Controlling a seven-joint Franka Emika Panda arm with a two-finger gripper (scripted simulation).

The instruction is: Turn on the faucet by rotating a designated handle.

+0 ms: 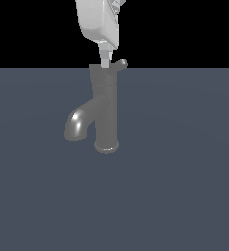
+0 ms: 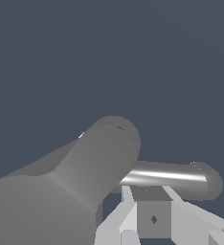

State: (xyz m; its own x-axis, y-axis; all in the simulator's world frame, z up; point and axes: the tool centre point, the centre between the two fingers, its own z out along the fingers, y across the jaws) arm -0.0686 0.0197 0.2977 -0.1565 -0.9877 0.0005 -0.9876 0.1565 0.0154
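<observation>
Slate-blue floor (image 1: 185, 196) bears the faucet (image 1: 105, 112); black backdrop (image 1: 28, 29); gripper (image 1: 104, 61) aperture unreadable.

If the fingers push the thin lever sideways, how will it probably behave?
The lever looks like stiff metal, so it probably turns with its cap rather than bending. Its glossy round surface may let the fingers slip. The faucet has a flared base, so tipping seems unlikely.

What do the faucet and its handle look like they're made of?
The faucet looks like dark grey metal; its spout bend shows a bright glossy highlight. The handle looks like similar grey metal, its lever showing a shiny streak in the wrist view. It's a render, so that's appearance only.
</observation>
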